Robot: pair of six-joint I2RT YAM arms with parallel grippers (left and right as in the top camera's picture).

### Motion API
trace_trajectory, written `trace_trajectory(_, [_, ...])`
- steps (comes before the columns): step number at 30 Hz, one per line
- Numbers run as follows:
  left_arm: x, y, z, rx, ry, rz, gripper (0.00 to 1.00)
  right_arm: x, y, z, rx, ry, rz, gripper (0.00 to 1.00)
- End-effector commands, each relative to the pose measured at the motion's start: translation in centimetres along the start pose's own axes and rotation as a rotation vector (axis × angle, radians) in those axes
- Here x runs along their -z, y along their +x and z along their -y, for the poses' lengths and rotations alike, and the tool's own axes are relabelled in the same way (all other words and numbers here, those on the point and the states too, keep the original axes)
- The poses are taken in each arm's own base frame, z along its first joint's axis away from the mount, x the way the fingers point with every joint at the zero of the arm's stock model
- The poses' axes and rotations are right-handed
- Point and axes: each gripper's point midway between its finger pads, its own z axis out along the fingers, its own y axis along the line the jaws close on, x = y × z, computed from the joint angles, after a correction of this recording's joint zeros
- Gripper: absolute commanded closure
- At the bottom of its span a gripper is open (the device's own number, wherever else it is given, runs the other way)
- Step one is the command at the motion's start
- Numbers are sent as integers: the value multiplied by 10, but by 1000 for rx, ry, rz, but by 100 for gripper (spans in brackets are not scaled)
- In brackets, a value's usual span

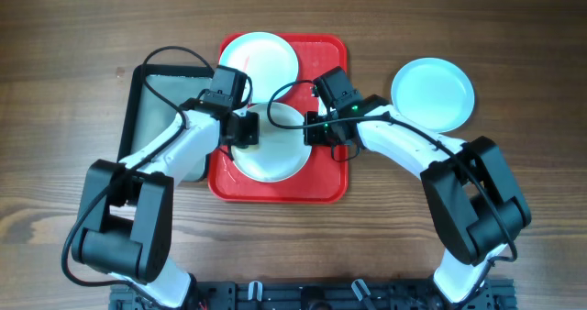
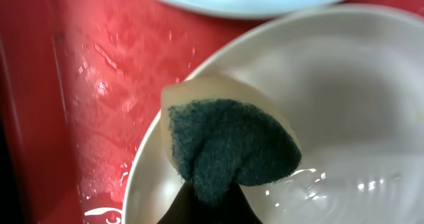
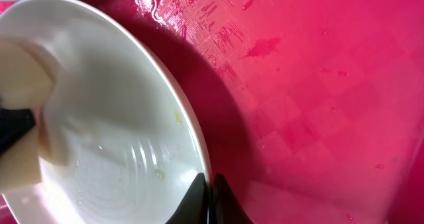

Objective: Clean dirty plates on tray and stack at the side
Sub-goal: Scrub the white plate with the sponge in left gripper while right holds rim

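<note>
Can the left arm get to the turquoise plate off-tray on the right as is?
Probably not. The left gripper is shut on the sponge over the white plate, and the right arm, pinching that plate's rim, lies across the way to the turquoise plate.

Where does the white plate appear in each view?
Overhead: white plate mid-picture, on the near half of the tray.
Left wrist: fills the right and lower part.
Right wrist: fills the left side.
Shared landmark: the red tray under it shows in all three.
</note>
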Motion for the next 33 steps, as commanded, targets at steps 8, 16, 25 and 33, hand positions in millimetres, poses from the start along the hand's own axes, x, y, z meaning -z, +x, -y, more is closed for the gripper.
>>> trace_trajectory(8, [-7, 25, 21, 16, 149, -78, 96, -3, -1, -4, 10, -12, -3, 96])
trace_trajectory(16, [-1, 31, 46, 19, 300, -113, 96, -2, -1, -4, 10, -12, -3, 96])
trace_trajectory(25, [6, 34, 63, 20, 402, -135, 96, -3, -1, -4, 10, -12, -3, 95])
trace_trajectory(33, [11, 30, 66, 17, 420, -121, 96, -2, -2, -4, 12, -13, -2, 96])
